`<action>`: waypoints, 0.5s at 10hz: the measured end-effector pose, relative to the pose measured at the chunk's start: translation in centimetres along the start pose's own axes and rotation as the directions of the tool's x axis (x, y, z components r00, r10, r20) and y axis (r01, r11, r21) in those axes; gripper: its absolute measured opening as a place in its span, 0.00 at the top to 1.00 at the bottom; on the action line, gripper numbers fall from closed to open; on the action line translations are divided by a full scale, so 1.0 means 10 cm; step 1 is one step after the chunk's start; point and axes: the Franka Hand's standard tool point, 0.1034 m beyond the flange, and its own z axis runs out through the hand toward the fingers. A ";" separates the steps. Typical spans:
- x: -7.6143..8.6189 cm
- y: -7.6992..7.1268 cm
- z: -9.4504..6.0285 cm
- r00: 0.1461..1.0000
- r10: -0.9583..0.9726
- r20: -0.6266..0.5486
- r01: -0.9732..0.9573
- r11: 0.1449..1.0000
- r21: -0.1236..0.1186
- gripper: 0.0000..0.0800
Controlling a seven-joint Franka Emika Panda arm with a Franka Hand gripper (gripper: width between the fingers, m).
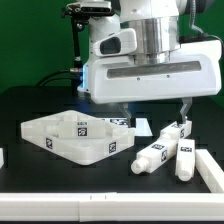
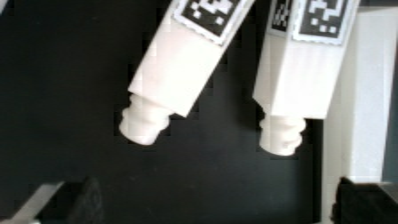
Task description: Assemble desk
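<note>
Desk panel [image 1: 75, 138] is lying flat on the black worktop [image 1: 40, 175], toward the exterior view's left. The gripper [image 1: 152, 110] is hanging above the worktop on the exterior view's right of the panel, clear of it. Three loose legs [image 1: 152, 155] are lying scattered just below the gripper, apart from the panel.

The exterior view is showing the panel, the whole group of legs and the bulky arm. The wrist view is showing a first leg [image 2: 178, 70] and a second leg [image 2: 294, 80], lying side by side with a dark gap between them. Each is showing a tag at one end and a ribbed peg at the other. The gripper [image 2: 214, 205] is standing with its jaws wide apart, and the fingertips [image 2: 365, 205] are holding nothing.

A white rail [image 1: 60, 205] is bordering the near edge of the worktop, with bare black surface between it and the panel. A second rail [image 1: 210, 170] is lying close beside the legs.
</note>
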 end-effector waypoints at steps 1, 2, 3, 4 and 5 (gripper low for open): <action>-0.01 0.00 0.01 1.000 0.000 0.002 0.000 1.000 0.000 0.19; -0.02 0.02 0.03 1.000 0.009 0.007 -0.009 1.000 0.000 0.19; -0.13 0.09 0.12 0.993 0.106 0.055 -0.106 0.994 -0.002 0.19; -0.13 0.11 0.14 0.979 0.179 0.097 -0.179 0.984 -0.009 0.19; -0.18 0.16 0.32 0.973 0.213 0.089 -0.214 0.977 0.000 0.19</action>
